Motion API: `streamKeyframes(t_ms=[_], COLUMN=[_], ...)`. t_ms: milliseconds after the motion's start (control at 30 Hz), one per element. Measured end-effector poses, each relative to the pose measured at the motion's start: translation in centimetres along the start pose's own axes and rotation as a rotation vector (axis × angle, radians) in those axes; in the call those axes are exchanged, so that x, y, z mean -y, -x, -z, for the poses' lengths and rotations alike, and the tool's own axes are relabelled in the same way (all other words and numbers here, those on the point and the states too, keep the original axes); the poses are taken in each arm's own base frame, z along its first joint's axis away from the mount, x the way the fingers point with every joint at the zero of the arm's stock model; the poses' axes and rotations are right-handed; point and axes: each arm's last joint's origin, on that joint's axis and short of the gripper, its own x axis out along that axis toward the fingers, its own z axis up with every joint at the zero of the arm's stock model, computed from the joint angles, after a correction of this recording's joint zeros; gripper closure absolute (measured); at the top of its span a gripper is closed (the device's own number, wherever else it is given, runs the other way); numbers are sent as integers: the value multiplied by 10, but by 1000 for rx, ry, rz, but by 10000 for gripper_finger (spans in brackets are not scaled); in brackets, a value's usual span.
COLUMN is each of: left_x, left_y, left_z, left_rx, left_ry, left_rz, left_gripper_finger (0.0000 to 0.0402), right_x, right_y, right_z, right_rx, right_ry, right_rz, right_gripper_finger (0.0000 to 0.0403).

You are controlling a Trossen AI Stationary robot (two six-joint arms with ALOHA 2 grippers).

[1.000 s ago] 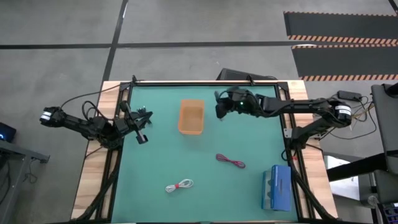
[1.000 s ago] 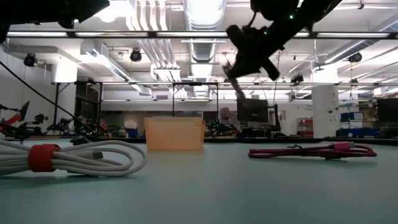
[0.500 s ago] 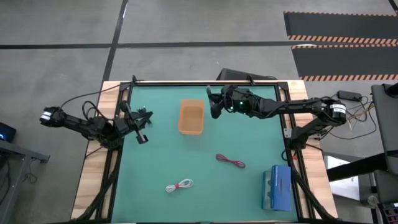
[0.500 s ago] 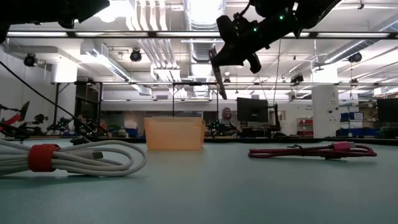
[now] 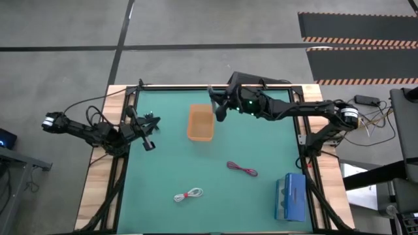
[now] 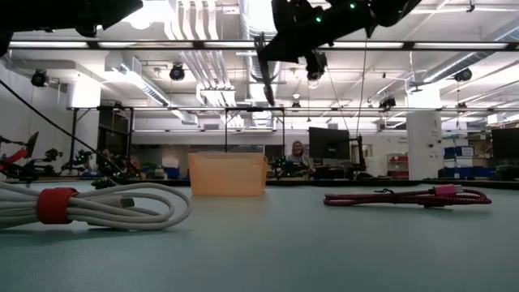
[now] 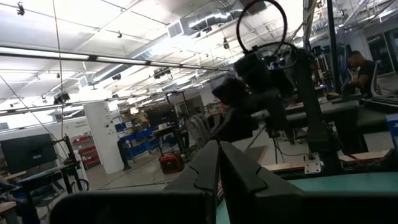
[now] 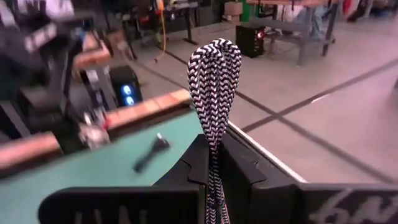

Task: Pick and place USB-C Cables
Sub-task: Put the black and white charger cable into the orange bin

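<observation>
The right arm reaches out long across the far side of the worktop (image 5: 261, 150), raised high above it. Its pincer (image 5: 216, 104) is clamped tight, fingers (image 8: 239, 168) pressed together. The left arm sits folded at the left edge, its pincer (image 5: 147, 134) high over the worktop, fingers (image 7: 202, 171) closed against each other.

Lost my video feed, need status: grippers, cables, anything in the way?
Right gripper shut on braided cable, raised beside orange bin. Left gripper shut, empty, at table's left edge. Red cable and white cable on mat. Nothing blocking bin.
</observation>
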Motion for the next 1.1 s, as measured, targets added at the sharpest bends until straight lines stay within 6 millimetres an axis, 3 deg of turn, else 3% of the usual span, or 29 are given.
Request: streamKeyframes(t_ms=[233,433,867,1100], left_x=[-1,0,1,4], left_y=[0,0,0,0], left_z=[-1,-1,2,7], left_rx=[8,6,-4,-52], left_ry=[7,6,-3,-45], left_rz=[-5,-4,3,10], left_gripper_finger=[402,402,402,402], right_x=[-11,-19,-30,-33], right_y=[-33,-56,-66,-86], right_z=[-20,-26,-44,-32], right_rx=[-126,-345,-562,-573], right_ry=[-354,-455,-806,-953], right_rz=[43,152,369,470], right_gripper_finger=[390,390,390,390])
